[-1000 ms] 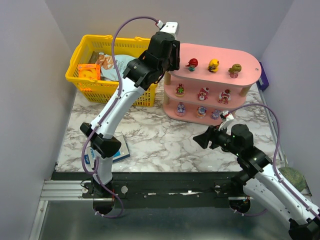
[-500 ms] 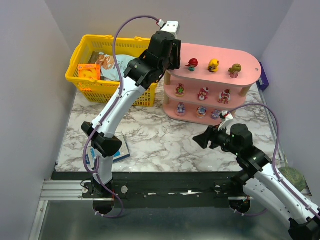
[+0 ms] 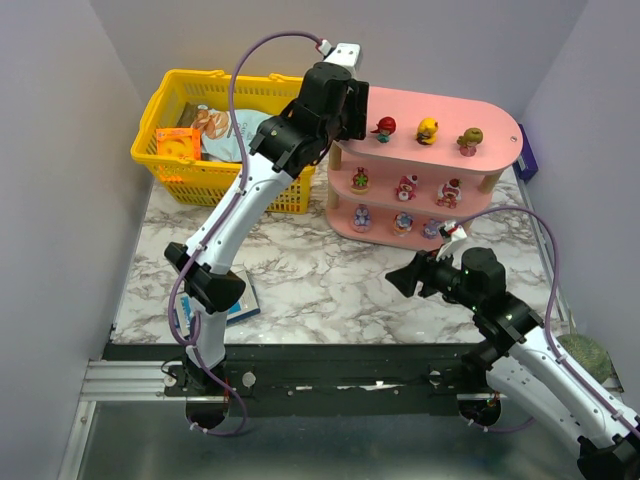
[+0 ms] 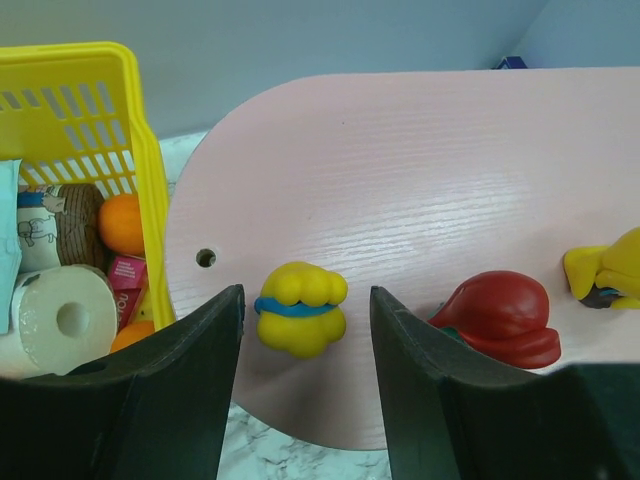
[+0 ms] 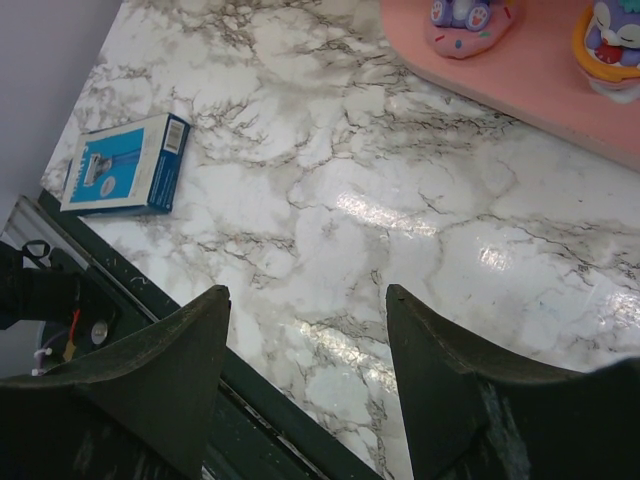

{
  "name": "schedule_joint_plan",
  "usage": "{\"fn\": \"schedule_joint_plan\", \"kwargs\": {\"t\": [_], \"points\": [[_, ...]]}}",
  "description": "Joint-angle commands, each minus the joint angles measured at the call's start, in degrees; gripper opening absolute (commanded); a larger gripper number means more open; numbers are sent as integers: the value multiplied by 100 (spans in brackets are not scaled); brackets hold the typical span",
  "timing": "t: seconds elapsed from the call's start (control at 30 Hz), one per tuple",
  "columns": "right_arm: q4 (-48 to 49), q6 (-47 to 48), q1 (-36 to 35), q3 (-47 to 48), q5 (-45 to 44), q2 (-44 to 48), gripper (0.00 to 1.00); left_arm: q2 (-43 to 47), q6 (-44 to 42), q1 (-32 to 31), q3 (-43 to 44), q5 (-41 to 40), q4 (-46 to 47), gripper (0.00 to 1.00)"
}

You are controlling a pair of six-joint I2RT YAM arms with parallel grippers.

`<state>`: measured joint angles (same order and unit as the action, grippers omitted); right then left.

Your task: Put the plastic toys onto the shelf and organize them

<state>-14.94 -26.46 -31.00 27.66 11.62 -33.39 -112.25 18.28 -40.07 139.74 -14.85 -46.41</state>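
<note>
Left gripper (image 4: 305, 295) hangs over the left end of the shelf (image 3: 500, 125), above the top tier, jaws wide. Between its fingers (image 4: 190, 380) stands the banded toy (image 4: 300, 312), yellow with a blue band, on the top tier near the front edge and just right of a small hole in the board. There is a gap on both sides, so neither finger touches it. On the same tier to its right is the red toy (image 4: 500, 315), apart from it and partly behind the right finger, and further right the yellow toy (image 4: 605, 268), cut by the frame edge. In the top view the banded toy is hidden under the gripper. The red and yellow toys and an olive-topped toy (image 3: 469, 140) make a spaced row toward the shelf's right end. The middle trio (image 3: 406, 187) stands on the middle tier and the bottom trio (image 3: 403, 222) on the bottom tier, each a row of three small figures, details too small to tell. Right gripper (image 5: 305, 300) is in front of the shelf, over the marble table (image 5: 400, 200), jaws wide with nothing between them. Its camera shows two purple figures at the bottom tier's front edge. The yellow basket (image 3: 160, 130) is just beside the shelf's left end and holds packets and a paper roll. The blue box (image 5: 125, 165) lies flat on the table, well apart from the shelf, toward its front left.
</note>
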Motion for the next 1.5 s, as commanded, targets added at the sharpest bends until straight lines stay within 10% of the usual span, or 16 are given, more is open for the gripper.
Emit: {"fn": "schedule_joint_plan", "kwargs": {"t": [0.0,0.87,1.23,1.47], "points": [[114,44,33,-50,-37,8,71,1,-106,35,176,114,1,64],[-369,-167,33,222,-537,157,72,2136,-141,-150,-2125,-9,993,95],[-712,-158,33,345,-1117,456,79,5155,701,-194,-6395,203,1495,99],[-1168,-430,33,512,-1961,719,100,6881,1563,-194,-8383,-474,601,99]]}}
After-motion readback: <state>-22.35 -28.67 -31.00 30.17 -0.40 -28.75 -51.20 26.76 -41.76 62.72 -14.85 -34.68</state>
